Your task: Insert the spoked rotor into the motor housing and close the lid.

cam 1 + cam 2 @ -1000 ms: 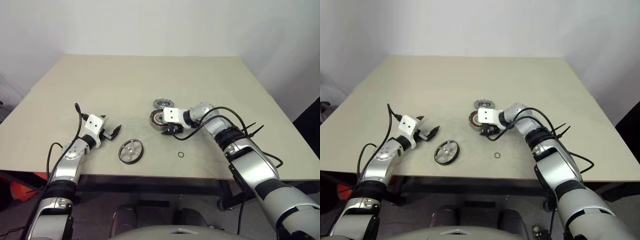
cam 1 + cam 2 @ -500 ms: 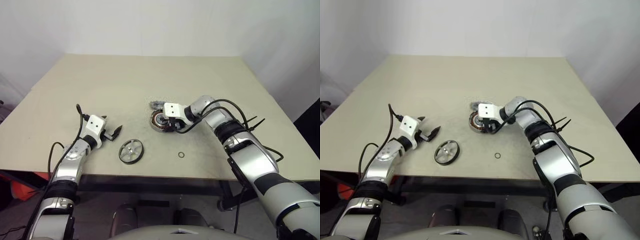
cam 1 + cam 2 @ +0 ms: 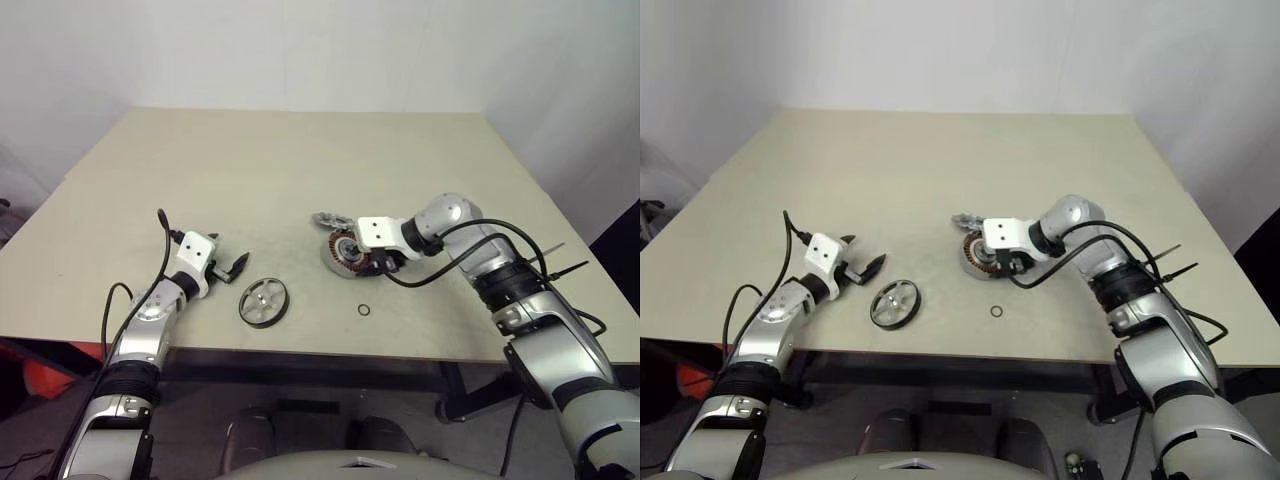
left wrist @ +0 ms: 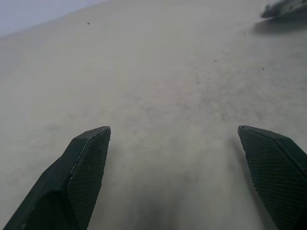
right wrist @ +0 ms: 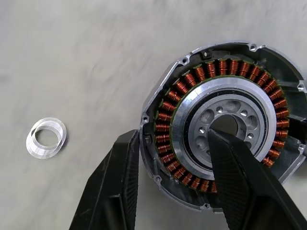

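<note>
The right hand [image 5: 175, 184], clamped across the motor housing [image 3: 349, 253] wall with one finger outside and one in the bore, has dragged it toward the tabletop's right edge, along with the lid [image 3: 327, 220] lying just behind. Its axis leans, windings facing up (ready for loading). The spoked rotor [image 3: 263, 302] lies flat near the front edge. The left hand [image 3: 233, 265] hovers beside it, fingers wide apart.

You've dragged motor housing [image 3: 347, 252] rightward across frame with right pincer [image 3: 378, 264], along with lid [image 3: 327, 220].
</note>
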`<act>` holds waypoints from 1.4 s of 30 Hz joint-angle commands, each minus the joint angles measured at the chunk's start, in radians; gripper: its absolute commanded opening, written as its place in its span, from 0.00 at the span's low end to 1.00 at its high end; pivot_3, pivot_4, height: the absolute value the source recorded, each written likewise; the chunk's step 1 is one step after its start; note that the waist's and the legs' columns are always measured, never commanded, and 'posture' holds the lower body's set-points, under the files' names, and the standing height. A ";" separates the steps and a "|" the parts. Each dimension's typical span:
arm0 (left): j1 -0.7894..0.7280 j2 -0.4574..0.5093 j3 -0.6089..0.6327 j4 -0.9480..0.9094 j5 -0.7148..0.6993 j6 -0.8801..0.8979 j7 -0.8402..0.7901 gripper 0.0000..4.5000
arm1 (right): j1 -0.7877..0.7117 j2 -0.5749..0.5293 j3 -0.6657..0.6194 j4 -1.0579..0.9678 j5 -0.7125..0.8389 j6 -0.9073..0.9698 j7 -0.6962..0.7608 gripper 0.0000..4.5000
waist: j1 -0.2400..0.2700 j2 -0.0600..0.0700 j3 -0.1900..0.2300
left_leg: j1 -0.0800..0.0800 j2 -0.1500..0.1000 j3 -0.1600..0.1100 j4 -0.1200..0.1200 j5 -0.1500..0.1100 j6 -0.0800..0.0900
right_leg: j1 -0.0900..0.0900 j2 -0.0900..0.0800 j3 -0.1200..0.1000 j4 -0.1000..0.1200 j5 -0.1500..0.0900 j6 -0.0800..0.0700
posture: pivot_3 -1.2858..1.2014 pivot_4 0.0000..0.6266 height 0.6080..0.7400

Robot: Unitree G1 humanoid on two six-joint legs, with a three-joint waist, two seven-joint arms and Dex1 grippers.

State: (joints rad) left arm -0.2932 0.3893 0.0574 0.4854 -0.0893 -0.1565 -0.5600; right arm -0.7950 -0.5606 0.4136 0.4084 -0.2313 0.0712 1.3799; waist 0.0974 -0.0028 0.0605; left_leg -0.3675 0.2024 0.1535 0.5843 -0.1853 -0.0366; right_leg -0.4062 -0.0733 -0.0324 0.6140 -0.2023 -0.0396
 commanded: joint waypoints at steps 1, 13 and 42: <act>-0.025 0.001 -0.002 -0.010 0.001 -0.018 -0.001 1.00 | -0.007 -0.031 -0.030 -0.090 0.030 0.012 0.004 0.41 | -0.002 0.000 0.000 | 0.000 0.000 0.000 0.000 0.000 0.000 | 0.000 0.000 0.000 0.000 0.000 0.000 | 0.52 0.00 1.00; -0.048 0.014 0.000 0.012 -0.001 -0.022 -0.003 1.00 | 0.052 0.031 0.002 -0.154 0.035 0.111 -0.034 0.48 | 0.001 0.000 0.000 | 0.000 0.000 0.000 0.000 0.000 0.000 | 0.000 0.000 0.000 0.000 0.000 0.000 | 0.52 0.00 1.00; -0.121 0.011 -0.072 -0.078 -0.065 0.086 -0.222 1.00 | 0.613 -0.105 -0.321 -0.665 0.405 0.445 -0.267 0.84 | 0.001 0.000 0.000 | 0.006 0.000 -0.001 -0.003 0.000 -0.001 | 0.006 0.000 0.000 -0.005 -0.004 0.008 | 0.52 0.00 1.00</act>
State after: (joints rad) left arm -0.3935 0.3792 -0.0134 0.4446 -0.1395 -0.0755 -0.7569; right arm -0.1803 -0.6657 0.0969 -0.2170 0.1530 0.5093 1.1301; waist 0.0986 -0.0026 0.0603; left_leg -0.3599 0.2020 0.1530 0.5810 -0.1850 -0.0372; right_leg -0.3997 -0.0733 -0.0317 0.6089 -0.2067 -0.0312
